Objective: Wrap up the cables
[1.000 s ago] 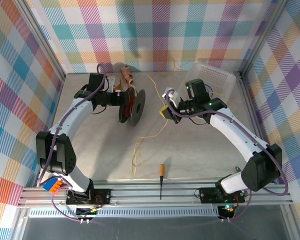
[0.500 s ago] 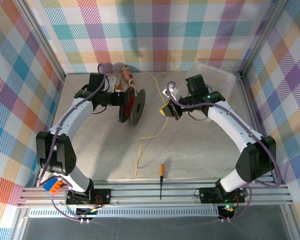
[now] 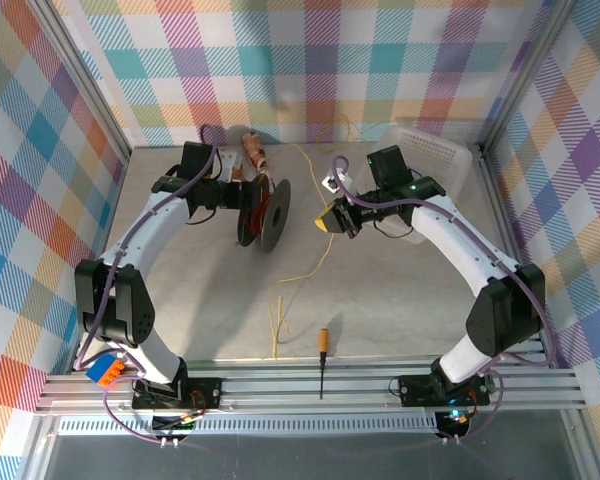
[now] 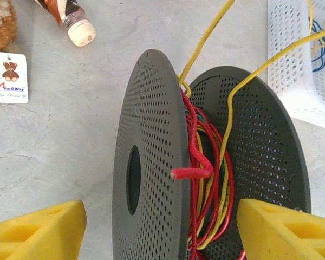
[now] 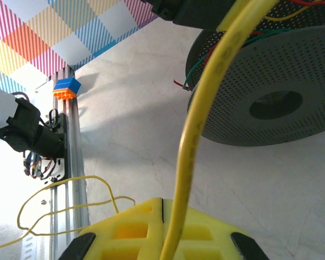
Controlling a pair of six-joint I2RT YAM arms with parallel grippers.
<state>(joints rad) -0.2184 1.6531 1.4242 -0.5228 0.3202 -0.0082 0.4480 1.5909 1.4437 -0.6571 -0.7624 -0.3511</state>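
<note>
Partway there: the reel [image 4: 151, 135] at 11 o'clock already carries red, green and yellow turns, the left gripper [image 4: 157, 216] spread astride it, the right gripper [image 5: 162, 227] pinching the yellow cable [image 5: 187, 146], whose slack trails unwound toward 6 o'clock.

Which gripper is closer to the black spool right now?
Left. The left gripper straddles the spool, jaws open; the right gripper sits apart to its right, pinching a yellow cable.
</note>
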